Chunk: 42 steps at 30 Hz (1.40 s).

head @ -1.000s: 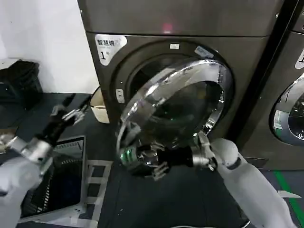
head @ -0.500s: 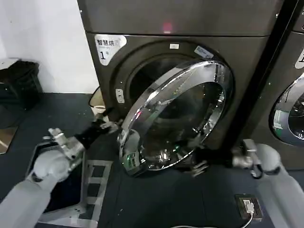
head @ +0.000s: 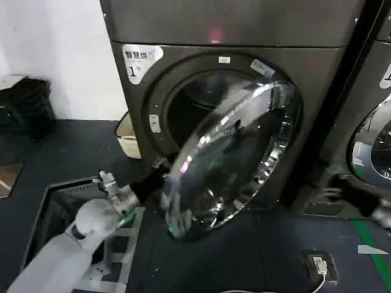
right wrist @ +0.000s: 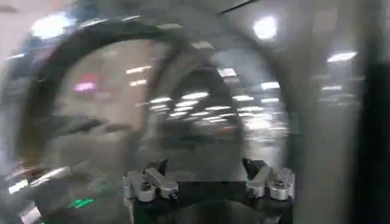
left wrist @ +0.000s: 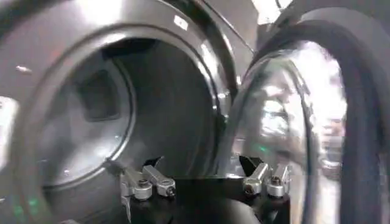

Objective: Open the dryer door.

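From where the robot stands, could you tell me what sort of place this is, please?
Probably a laundry room or laundromat: a numbered dryer with its dryer door swung partly open, a second machine beside it, and a basket on the floor.

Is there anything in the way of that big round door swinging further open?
Nothing visible blocks it. The dryer door is already partly open, and the floor in front of it looks bare. The left claw sits at the door's free edge, on the drum side, claw open.
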{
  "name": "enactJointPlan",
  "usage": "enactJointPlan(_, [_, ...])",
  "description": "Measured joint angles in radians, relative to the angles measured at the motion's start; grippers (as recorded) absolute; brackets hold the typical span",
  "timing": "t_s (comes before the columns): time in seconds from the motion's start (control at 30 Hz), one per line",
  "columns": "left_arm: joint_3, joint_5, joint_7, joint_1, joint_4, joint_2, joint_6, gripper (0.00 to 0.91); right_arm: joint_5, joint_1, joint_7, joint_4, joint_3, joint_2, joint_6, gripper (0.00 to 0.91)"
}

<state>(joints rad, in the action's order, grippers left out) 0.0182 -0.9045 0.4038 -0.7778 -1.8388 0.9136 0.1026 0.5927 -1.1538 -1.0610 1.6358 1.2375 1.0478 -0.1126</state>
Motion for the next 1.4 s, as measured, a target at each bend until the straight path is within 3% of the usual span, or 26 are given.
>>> enactJointPlan(0.13, [-0.055, 0.014, 0.002, 0.019, -0.010, 0.015, 0.000, 0.907, -0.025, -0.039, 0.146, 0.022, 0.111, 0.018, 0.037, 0.907])
enactJointPlan(0.27, [-0.113, 0.019, -0.005, 0.033, -0.013, 0.039, -0.002, 0.907, -0.119, -0.074, 0.370, 0.025, 0.175, 0.018, 0.131, 0.907])
enactJointPlan(0.33, [-0.146, 0.021, -0.004, 0.044, -0.010, 0.053, -0.004, 0.907, -0.158, -0.088, 0.472, 0.024, 0.203, 0.015, 0.150, 0.907])
enactJointPlan(0.7, [-0.384, 0.045, 0.003, 0.161, 0.075, 0.160, -0.058, 0.907, -0.392, -0.162, 0.812, 0.011, 0.415, -0.001, 0.064, 0.907])
enactJointPlan(0.87, [-0.470, 0.050, 0.006, 0.219, 0.115, 0.202, -0.083, 0.907, -0.453, -0.194, 0.874, 0.059, 0.506, 0.020, 0.027, 0.907])
enactJointPlan(1.4, [-0.599, 0.140, -0.071, 0.359, 0.341, 0.480, -0.136, 0.907, -0.430, -0.337, 0.912, 0.113, 0.782, 0.041, -0.013, 0.907])
